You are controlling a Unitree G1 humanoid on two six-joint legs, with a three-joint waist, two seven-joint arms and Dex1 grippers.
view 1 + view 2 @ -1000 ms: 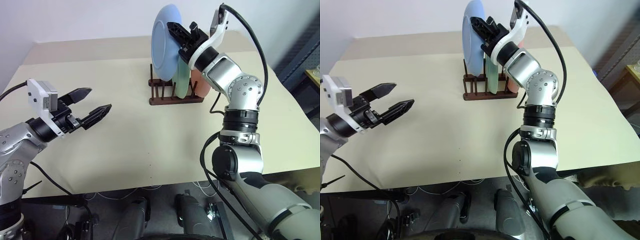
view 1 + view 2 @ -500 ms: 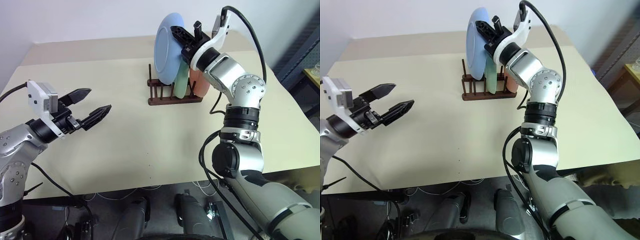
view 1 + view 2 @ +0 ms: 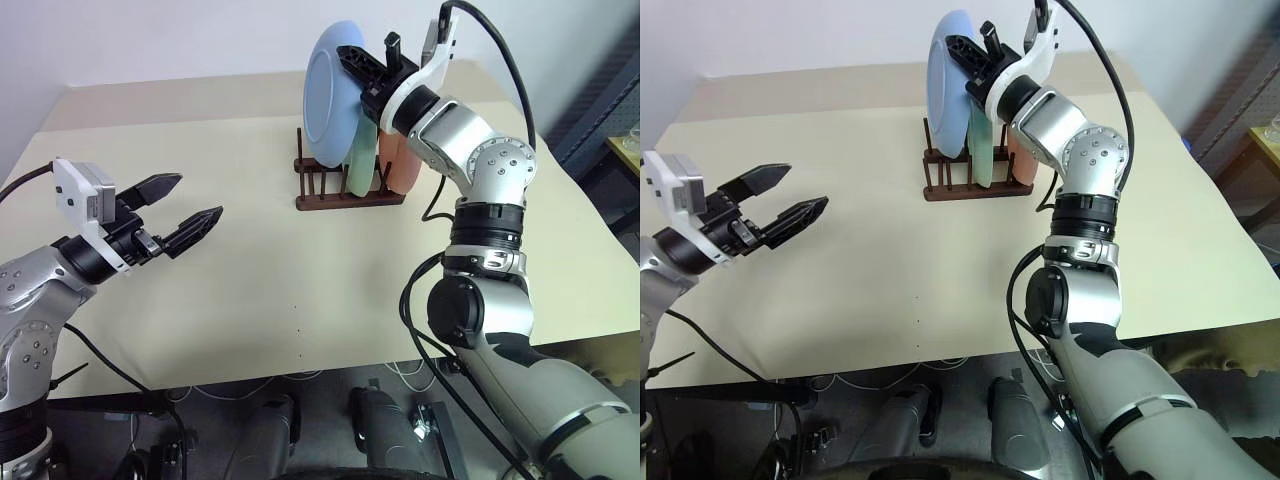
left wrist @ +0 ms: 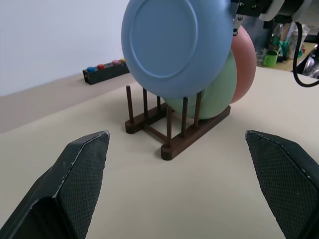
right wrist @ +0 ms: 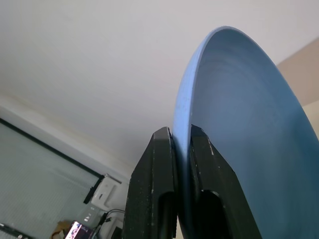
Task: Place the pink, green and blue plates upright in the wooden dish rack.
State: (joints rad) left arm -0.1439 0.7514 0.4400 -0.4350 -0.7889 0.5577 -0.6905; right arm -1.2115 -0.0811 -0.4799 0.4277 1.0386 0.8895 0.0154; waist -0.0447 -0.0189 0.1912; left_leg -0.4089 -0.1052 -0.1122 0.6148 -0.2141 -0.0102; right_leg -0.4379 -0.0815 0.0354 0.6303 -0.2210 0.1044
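My right gripper (image 3: 360,64) is shut on the upper rim of the light blue plate (image 3: 330,95). It holds the plate upright over the left end of the wooden dish rack (image 3: 335,200), with the lower edge about level with the peg tops. In the right wrist view, both fingers (image 5: 162,164) pinch the plate's rim (image 5: 239,124). The pale green plate (image 4: 214,94) and the pink plate (image 4: 244,64) stand upright in the rack (image 4: 169,134) behind the blue one (image 4: 174,45). My left gripper (image 3: 200,196) hovers open and empty over the table, well left of the rack.
The rack stands toward the far side of a beige table (image 3: 300,270). A small black box with coloured buttons (image 4: 107,71) lies beyond it. A black cable (image 3: 510,70) loops from my right wrist. Bare tabletop lies between my left gripper and the rack.
My right wrist has rolled a little and the blue plate has tilted slightly over the rack. The left arm has stayed still.
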